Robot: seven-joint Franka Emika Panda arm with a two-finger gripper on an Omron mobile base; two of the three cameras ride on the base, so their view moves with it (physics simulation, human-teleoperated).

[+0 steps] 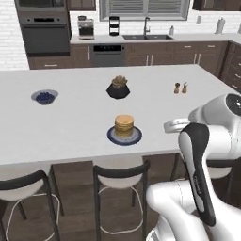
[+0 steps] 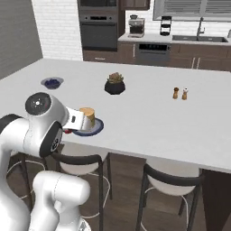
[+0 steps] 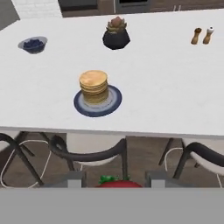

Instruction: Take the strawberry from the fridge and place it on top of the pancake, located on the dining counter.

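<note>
The short stack of round tan pancakes [image 3: 93, 86] sits on a dark blue round plate [image 3: 97, 104] near the front edge of the large white flat-topped worktop [image 3: 166, 83]; in the hand view the two-finger tool [image 3: 114, 180] hangs short of that edge, above the black-backed stools [image 3: 89, 153], its grey fingers [image 3: 75, 179] closed against a small bright red strawberry [image 3: 117, 182] with green leaves; farther back stand a dark pot with a reddish-green plant [image 3: 116, 35], a pale bowl of blueberries [image 3: 33, 44] to its left, and brown and white shakers [image 3: 202, 36] at the right
</note>
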